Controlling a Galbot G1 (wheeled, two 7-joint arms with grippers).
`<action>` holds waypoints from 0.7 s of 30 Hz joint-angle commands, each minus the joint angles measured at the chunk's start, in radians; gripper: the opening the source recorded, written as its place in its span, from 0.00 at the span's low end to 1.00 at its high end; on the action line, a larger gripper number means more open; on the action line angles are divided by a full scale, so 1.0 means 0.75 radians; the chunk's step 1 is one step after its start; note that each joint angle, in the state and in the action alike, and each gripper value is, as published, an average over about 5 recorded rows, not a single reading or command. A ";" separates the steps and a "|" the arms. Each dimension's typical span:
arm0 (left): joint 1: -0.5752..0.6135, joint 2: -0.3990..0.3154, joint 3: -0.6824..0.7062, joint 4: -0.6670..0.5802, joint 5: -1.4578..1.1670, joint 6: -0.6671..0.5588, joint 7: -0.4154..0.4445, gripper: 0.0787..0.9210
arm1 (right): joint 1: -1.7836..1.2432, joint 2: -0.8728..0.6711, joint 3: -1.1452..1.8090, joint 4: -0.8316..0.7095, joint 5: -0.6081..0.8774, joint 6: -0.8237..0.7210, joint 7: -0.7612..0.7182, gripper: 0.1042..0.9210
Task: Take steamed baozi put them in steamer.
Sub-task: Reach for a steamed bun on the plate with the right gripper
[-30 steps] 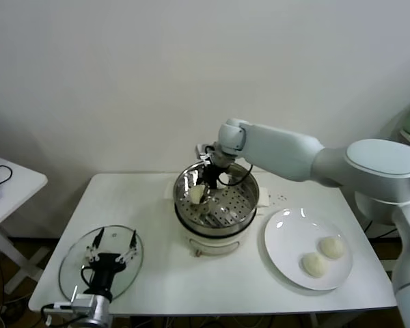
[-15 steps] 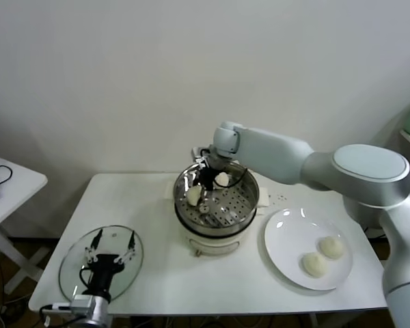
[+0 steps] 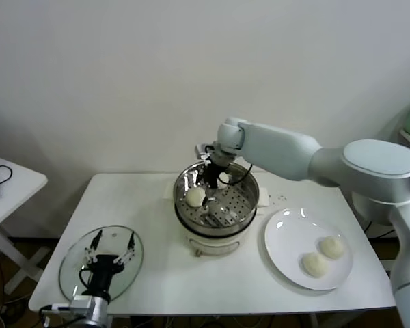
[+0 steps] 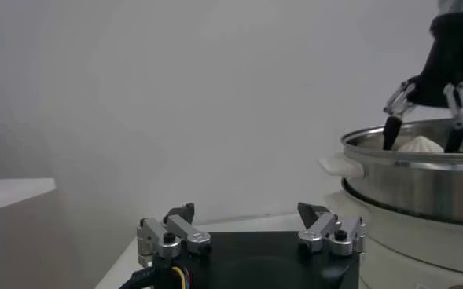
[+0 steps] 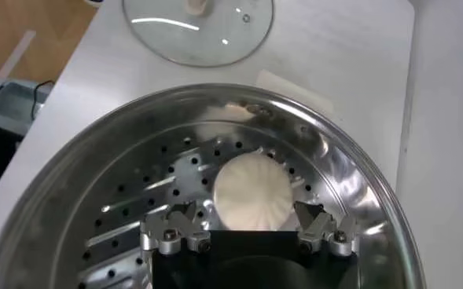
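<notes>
Vs a second ago: the right gripper [image 3: 206, 183] has let go. It was clamped on a baozi [image 3: 195, 196] inside the steamer [image 3: 217, 202]; that bun now lies loose on the perforated floor, left side of the basket. Fingers now spread wide, straddling the bun just above it, holding nothing. Two more baozi [image 3: 323, 257] still on the white plate [image 3: 287, 236], right of the steamer. Left gripper [image 3: 110, 255] parked near-left over the glass lid [image 3: 73, 263], fingers apart, empty.
</notes>
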 commanded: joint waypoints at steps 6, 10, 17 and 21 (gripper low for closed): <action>-0.005 0.000 0.003 0.004 -0.001 0.004 -0.002 0.88 | 0.374 -0.419 -0.133 0.372 0.073 0.042 -0.074 0.88; -0.003 0.004 0.002 0.006 0.000 0.003 -0.003 0.88 | 0.413 -0.593 -0.169 0.502 0.028 0.059 -0.099 0.88; -0.012 0.002 -0.006 0.009 0.003 0.016 -0.006 0.88 | 0.291 -0.897 -0.103 0.659 -0.192 0.072 -0.126 0.88; 0.000 0.006 -0.017 -0.005 0.002 0.023 0.013 0.88 | 0.088 -1.037 0.021 0.703 -0.358 0.075 -0.128 0.88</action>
